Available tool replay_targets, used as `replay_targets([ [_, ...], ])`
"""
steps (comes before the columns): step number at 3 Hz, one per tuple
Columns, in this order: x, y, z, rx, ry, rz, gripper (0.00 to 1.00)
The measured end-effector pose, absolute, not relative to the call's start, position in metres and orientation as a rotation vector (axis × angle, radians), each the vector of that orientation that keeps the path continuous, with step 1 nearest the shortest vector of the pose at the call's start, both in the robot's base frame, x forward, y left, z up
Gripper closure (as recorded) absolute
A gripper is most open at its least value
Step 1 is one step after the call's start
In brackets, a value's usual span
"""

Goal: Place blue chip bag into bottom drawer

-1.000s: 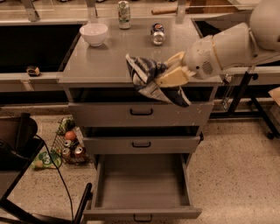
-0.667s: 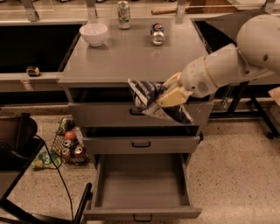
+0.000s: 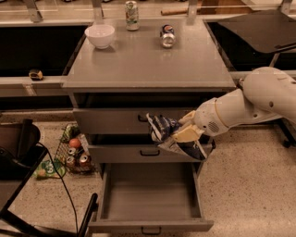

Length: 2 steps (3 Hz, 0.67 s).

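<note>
My gripper [image 3: 178, 134] is shut on the blue chip bag [image 3: 163, 128], a crumpled navy foil bag with white patches. It holds the bag in the air in front of the middle drawer [image 3: 138, 152], above the back right part of the bottom drawer [image 3: 149, 196]. The bottom drawer is pulled out, its flat grey floor bare, with a small black handle at its front. My white arm reaches in from the right.
On the cabinet top [image 3: 148, 60] stand a white bowl [image 3: 100, 35], an upright can [image 3: 132, 9] and a can on its side [image 3: 167, 36]. A wire basket of cans and fruit [image 3: 71, 150] sits on the floor at left, beside a black chair [image 3: 18, 152].
My arm has carried the bag down from cabinet-top height to in front of the middle drawer, closer above the open bottom drawer.
</note>
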<state>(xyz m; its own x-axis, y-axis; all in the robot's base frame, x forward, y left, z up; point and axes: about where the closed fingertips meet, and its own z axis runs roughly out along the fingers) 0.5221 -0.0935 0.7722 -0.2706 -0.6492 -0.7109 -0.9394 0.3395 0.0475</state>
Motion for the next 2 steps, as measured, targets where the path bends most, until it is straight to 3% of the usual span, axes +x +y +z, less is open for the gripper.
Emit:
replay_targets([
  [2, 0.5212, -0.0925, 0.7671, -1.381, 2.025, 0.645, 1.00],
])
